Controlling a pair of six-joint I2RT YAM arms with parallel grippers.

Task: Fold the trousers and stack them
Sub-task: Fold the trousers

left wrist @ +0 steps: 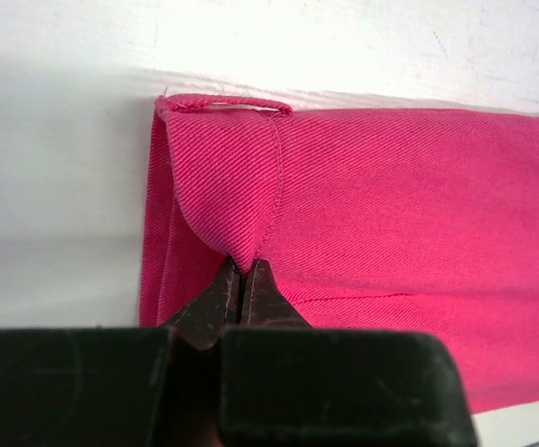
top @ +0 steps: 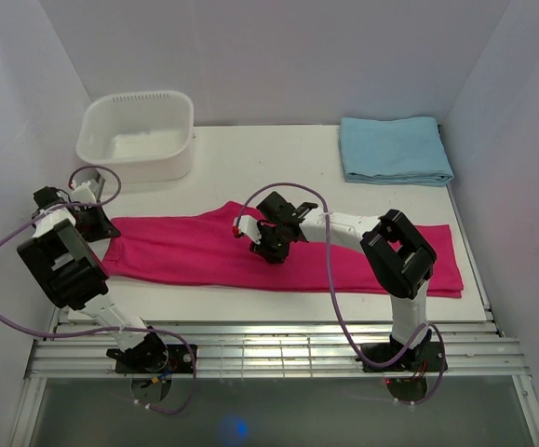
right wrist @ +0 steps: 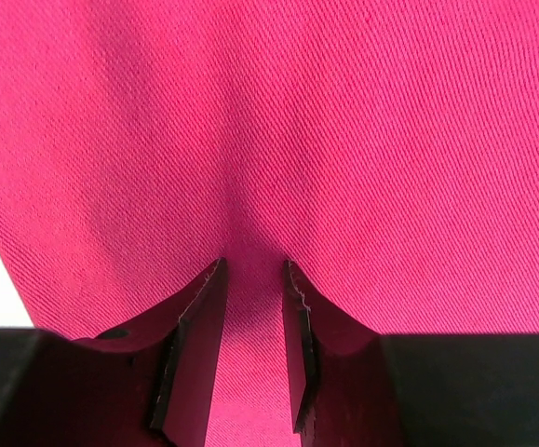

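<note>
The magenta trousers [top: 362,256] lie stretched left to right across the worktop [top: 278,154]. The white tub [top: 139,135] and folded blue towel [top: 395,149] sit at its far edge. The left claw [left wrist: 242,284] is pressed together on a fold at their left end (fingertips nearly meeting through the cloth). The right claw [right wrist: 253,279] is part open over the fabric mid-length.

Bright even light, soft shadows, mild glare

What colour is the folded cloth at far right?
The cloth is plain light blue; top external view shows it best.
</note>
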